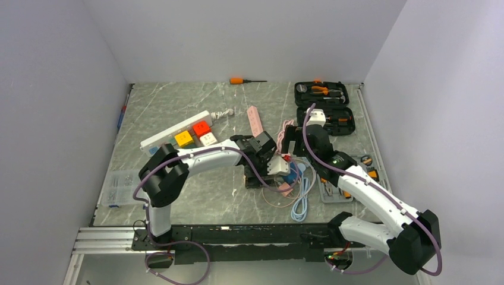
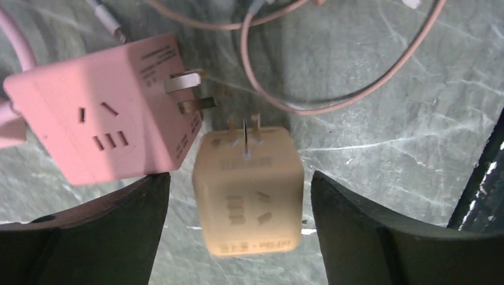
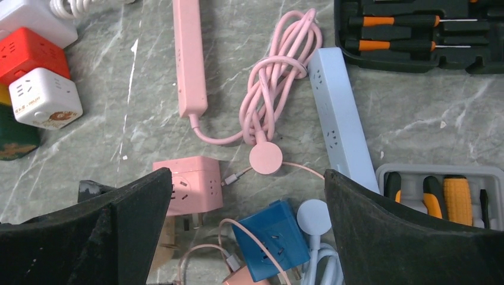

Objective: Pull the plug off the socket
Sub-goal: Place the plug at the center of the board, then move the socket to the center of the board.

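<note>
Left fingers: left gripper stands partly open, one finger on each side of the cream cube, a thin gap showing on both sides, no contact seen. The cube lies on the table with its prongs bare and pointing away from the wrist, out of the socket. An embossed line runs along its near edge, too faint to read.

Pink cube: just beside the cream cube's corner. Five slots counted on its upper face, its own prongs sticking out to the side. The small print on its side is unreadable.

Right gripper: fingers wide, nothing between them, hanging above the coiled pink cable.

Count, right wrist view:
- four whole cubes: red cube, white cube with an orange label that is not legible, pink, blue cube
- two strips: pink strip, pale blue strip
- one coiled pink cable
- two tool cases
</note>
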Controlling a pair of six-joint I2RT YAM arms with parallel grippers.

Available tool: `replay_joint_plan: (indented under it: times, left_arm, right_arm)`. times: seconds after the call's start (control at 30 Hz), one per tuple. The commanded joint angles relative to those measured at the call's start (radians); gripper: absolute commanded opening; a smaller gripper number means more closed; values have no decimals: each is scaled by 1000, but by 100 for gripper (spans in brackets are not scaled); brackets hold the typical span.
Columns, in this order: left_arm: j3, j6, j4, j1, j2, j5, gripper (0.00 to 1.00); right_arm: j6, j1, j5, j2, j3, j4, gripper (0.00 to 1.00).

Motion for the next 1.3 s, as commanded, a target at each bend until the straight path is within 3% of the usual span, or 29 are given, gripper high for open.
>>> replay_joint_plan:
  times: [0.0,0.2,0.3,0.4,0.5,0.77,0.97,1.27]
  left_arm:
    - [46,-17,-27,-13,22,87,99]
    - [96,10,-169,32,7,173,99]
    - [182,13,-315,86,-24,250,99]
    - [284,42,-468,174,-61,321,99]
    - [375,100,-585,337,-103,376,99]
    - [434,-55,-456,723,-90,90,99]
    - [317,-64,-281,976,-62,34,100]
    - [128,2,-129,1091,-73,-35,99]
  right_arm:
    - [25,-13,40,-33,-11,38,100]
    - [35,-19,47,-22,-5,43,100]
    - [41,-19,42,-12,-1,53,100]
    - [42,-19,18,-2,2,67,100]
    - [20,-20,-45,13,5,95,100]
    - [29,-13,-129,65,17,122,100]
    - [16,6,-125,57,30,113,100]
    - [6,31,-140,76,43,111,100]
